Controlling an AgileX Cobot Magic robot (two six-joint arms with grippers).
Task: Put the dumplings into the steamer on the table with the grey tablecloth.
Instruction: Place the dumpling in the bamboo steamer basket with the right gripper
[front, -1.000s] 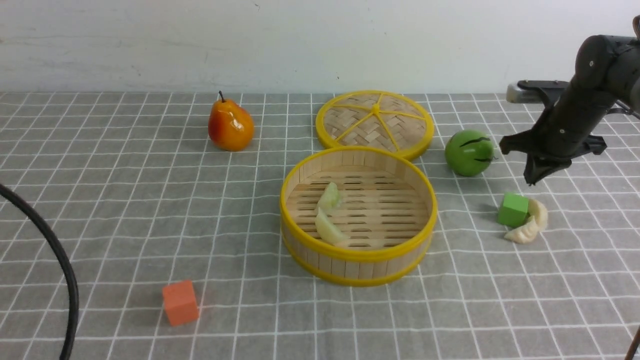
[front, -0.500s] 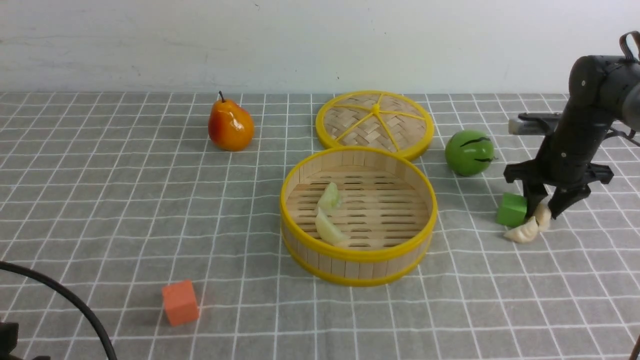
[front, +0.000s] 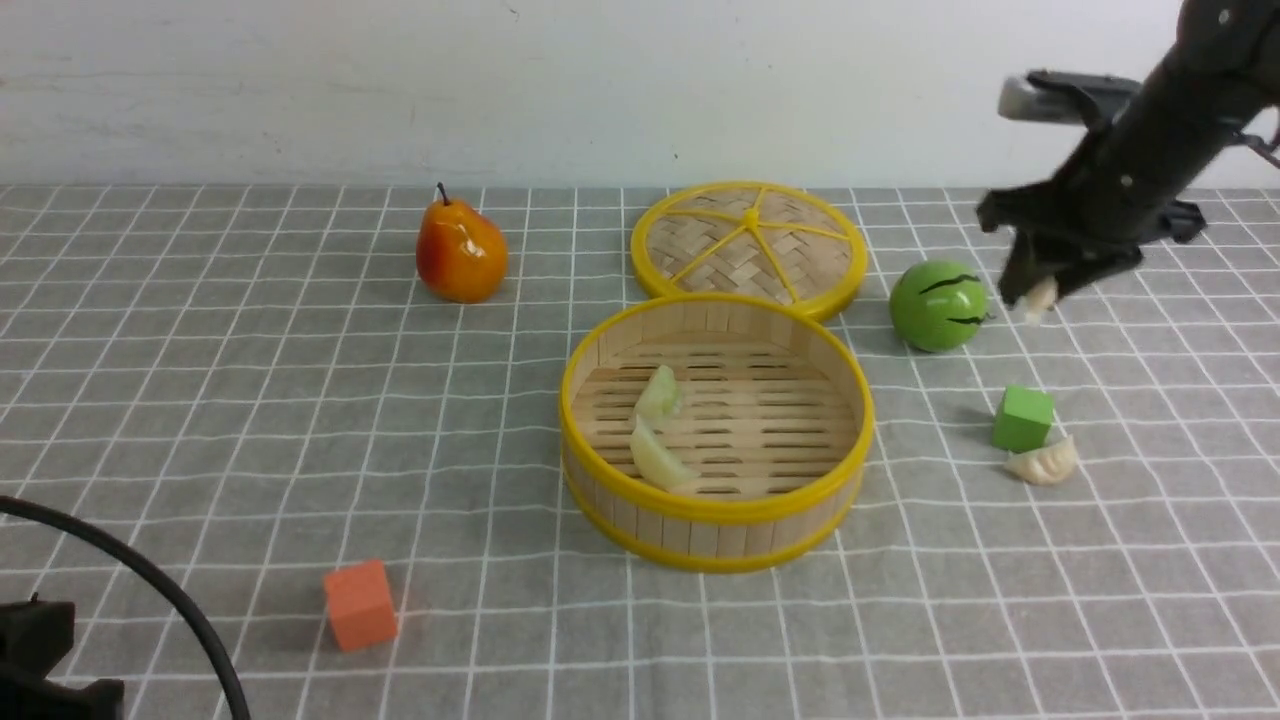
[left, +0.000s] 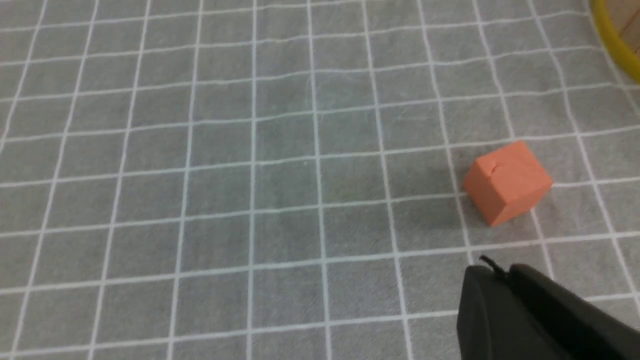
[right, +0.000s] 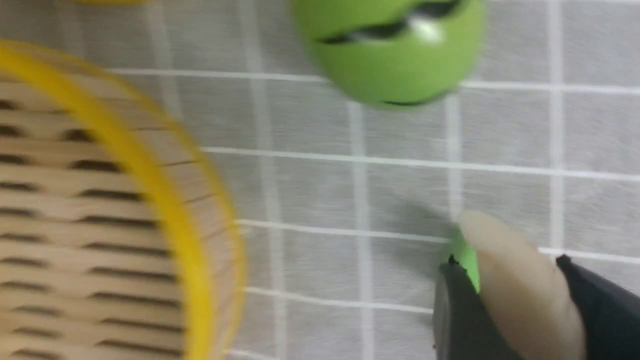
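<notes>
Front view: right arm (front: 1160, 130) cropped; right gripper (front: 1034, 285), raised near the melon (front: 938, 305), clamps a cream dumpling (front: 1041, 298). Green dumplings (front: 658, 455) sit in the steamer (front: 715, 508); another cream dumpling (front: 1043, 465) lies beside the green cube (front: 1023, 418). Left wrist view: left gripper (left: 502, 280) cropped, jaws together. Right wrist view: blurred.

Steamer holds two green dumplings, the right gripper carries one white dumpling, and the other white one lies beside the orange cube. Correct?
Not quite. In the front view the loose white dumpling lies beside the green cube, not the orange cube. The steamer does hold two green dumplings, and the right gripper does carry the other white dumpling.
</notes>
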